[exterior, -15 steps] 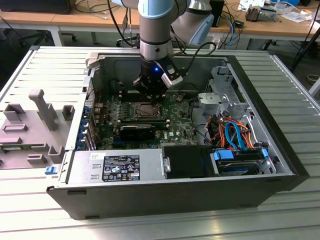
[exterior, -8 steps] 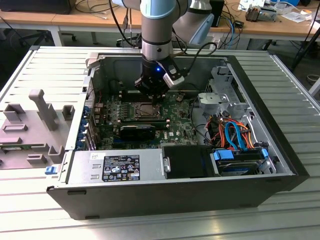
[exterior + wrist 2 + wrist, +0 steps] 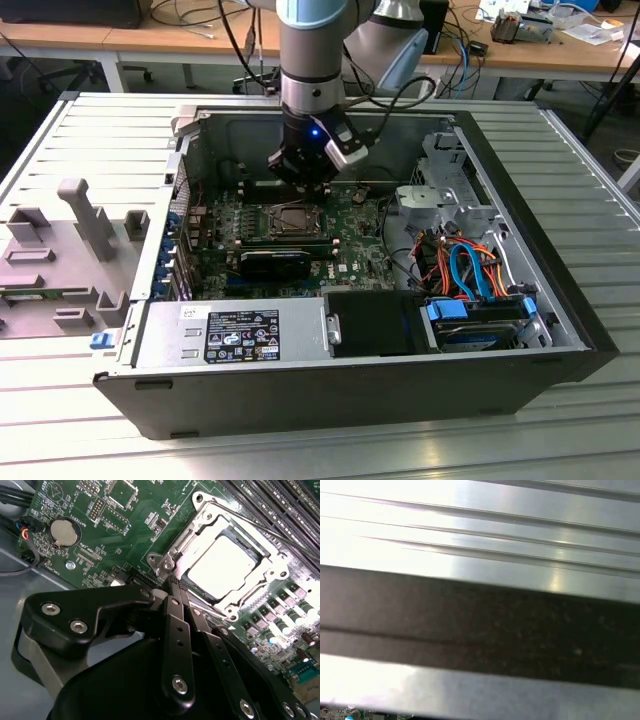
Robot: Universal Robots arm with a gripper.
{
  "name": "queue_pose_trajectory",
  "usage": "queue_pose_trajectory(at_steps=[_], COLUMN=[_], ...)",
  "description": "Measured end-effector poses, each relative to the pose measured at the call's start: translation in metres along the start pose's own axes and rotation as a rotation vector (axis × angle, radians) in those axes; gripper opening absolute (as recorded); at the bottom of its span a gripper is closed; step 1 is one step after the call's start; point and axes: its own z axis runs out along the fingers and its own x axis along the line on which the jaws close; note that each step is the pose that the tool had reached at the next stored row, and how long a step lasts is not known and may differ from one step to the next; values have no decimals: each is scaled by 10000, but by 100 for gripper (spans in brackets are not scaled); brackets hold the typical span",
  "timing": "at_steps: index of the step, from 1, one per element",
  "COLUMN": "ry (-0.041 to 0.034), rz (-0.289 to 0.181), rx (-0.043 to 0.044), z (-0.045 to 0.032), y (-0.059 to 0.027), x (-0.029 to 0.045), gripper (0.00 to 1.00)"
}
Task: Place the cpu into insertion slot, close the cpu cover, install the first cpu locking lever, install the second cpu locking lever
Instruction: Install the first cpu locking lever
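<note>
end effector (image 3: 172, 587) beside cpu cover (image 3: 220, 560) over cpu (image 3: 225, 562).

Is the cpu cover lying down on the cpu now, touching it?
Touching: in the second wrist view the cpu cover lies flat around the cpu, its frame overlapping the chip's edges.

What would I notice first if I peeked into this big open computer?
First the robot arm, reaching down into the middle of the open computer case in the exterior view. Its black gripper sits right at a corner of the shiny cpu cover, which lies flat around the bright silver cpu. A round coin battery glints on the green board nearby.
</note>
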Motion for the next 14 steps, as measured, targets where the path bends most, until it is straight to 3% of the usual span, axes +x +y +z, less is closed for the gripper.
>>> queue_pose_trajectory(at_steps=[4, 6, 8, 10, 12, 14], ry=[-59, -93, -102, -105, -95, -93], rz=[1, 1, 1, -5, -54, -62], rx=[9, 13, 14, 14, 86, 106], z=[-7, -11, -12, -12, -13, -13], y=[21, 39, 50, 58, 84, 111], x=[172, 315, 387, 419, 419, 415], gripper=[11, 11, 11, 11, 11, 11])
